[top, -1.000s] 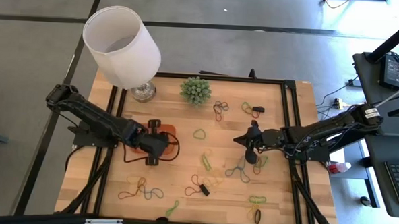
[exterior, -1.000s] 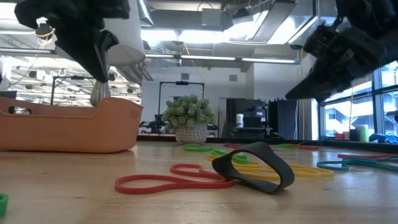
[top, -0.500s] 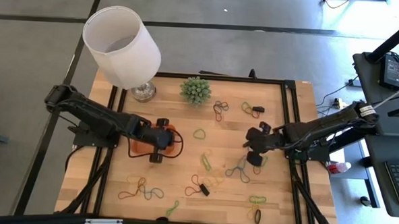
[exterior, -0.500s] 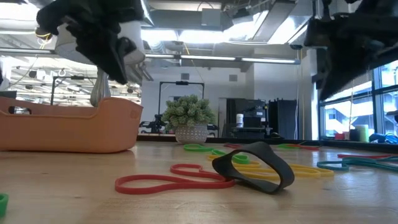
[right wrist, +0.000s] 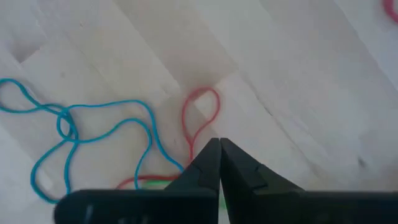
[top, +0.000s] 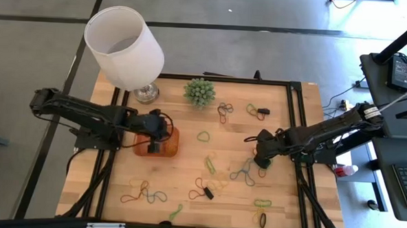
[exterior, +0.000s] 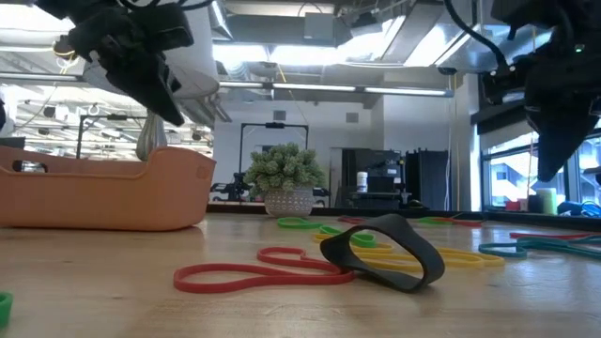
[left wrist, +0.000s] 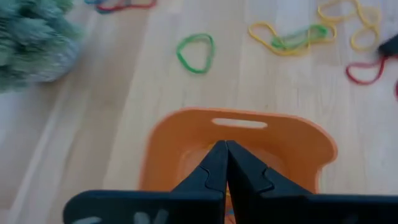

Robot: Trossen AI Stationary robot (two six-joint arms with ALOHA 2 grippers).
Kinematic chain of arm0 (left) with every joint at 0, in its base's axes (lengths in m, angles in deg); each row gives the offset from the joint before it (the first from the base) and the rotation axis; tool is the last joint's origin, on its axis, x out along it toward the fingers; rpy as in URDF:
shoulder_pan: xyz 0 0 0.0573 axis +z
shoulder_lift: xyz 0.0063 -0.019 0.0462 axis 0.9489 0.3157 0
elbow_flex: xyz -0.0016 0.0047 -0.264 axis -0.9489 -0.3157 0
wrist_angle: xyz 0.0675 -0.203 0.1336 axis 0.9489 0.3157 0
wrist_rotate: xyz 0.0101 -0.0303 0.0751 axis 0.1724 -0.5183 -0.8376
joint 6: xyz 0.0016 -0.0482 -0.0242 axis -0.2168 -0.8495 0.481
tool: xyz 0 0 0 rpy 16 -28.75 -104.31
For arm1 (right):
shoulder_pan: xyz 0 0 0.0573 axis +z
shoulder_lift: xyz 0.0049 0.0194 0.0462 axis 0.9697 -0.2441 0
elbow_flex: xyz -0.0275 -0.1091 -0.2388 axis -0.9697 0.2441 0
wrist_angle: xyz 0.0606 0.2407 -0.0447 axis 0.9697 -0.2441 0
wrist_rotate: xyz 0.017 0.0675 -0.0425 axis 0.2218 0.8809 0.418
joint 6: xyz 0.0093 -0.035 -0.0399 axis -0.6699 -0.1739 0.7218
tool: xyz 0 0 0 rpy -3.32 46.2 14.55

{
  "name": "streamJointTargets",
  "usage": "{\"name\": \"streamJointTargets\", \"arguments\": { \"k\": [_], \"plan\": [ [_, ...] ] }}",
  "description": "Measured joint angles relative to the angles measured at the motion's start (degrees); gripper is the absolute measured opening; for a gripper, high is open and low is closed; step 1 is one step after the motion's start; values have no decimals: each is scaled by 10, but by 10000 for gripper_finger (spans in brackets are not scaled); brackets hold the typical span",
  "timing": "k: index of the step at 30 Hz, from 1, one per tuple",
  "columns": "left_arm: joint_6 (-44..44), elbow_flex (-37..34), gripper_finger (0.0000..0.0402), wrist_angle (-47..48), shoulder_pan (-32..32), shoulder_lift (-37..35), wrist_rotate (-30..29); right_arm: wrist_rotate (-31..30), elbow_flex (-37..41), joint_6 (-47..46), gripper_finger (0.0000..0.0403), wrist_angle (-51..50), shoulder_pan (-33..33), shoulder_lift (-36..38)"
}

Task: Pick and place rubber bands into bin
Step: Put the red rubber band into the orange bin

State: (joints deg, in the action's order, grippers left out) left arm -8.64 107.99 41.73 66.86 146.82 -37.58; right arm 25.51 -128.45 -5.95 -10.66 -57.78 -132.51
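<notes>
Rubber bands (top: 243, 173) lie scattered over the wooden worktop (top: 189, 120), mostly in the centre and right of the high view: a green loop (top: 203, 136) near the middle, dark ones (top: 225, 109) toward the upper middle, a blue-grey tangle just below the right gripper, and more along the lower edge. In the low view a black band (exterior: 385, 252) and a red one (exterior: 254, 272) lie in the foreground.

The orange bin (top: 171, 143) sits left of centre in the high view. The left gripper (top: 154, 135) hangs over it; its wrist view shows the fingers (left wrist: 214, 171) pressed together with their tips above the bin's inside, and whether they hold anything cannot be told.

The right gripper (top: 260, 158) is at centre right, low over the bands. In its wrist view the fingers (right wrist: 208, 165) are closed tip to tip, above a red loop (right wrist: 199, 115) beside a blue tangle (right wrist: 93, 137).

A spiky green ball plant (top: 199, 92) and a white lampshade (top: 124, 47) stand along the upper part of the worktop.
</notes>
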Motion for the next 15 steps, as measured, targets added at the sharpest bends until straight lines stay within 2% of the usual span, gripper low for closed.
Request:
{"name": "streamJointTargets", "arguments": {
  "k": [9, 15],
  "plan": [
    [0, -49, 3, 0, 26, -99, -2, 0, 0, 0, 69, 45, 0, -86],
    [-16, -78, 3, -5, 27, -122, -1, 0, 0, 0, 85, 68, 0, -149]
  ]
}}
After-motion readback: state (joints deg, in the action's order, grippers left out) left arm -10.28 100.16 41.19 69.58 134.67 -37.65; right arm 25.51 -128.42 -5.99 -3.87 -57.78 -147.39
